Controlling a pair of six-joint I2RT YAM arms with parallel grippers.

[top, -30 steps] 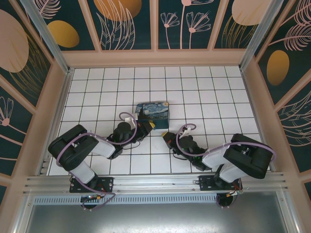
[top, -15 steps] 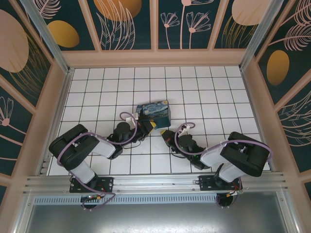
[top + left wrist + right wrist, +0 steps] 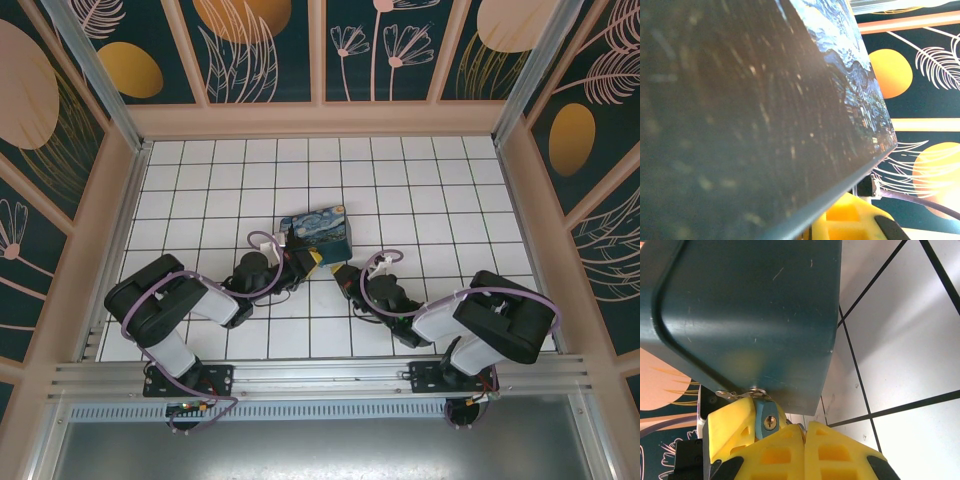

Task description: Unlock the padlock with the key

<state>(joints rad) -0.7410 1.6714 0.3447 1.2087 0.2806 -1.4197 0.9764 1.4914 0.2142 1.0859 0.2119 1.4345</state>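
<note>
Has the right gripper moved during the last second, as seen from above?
Barely. The right gripper is almost where it was, by the near right corner of the box.

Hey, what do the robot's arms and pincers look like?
The left arm and right arm are bulky black housings with pale grey links, each trailed by looping purple cables. The left pincer and right pincer have blocky yellow fingers with hollow pockets.
</note>
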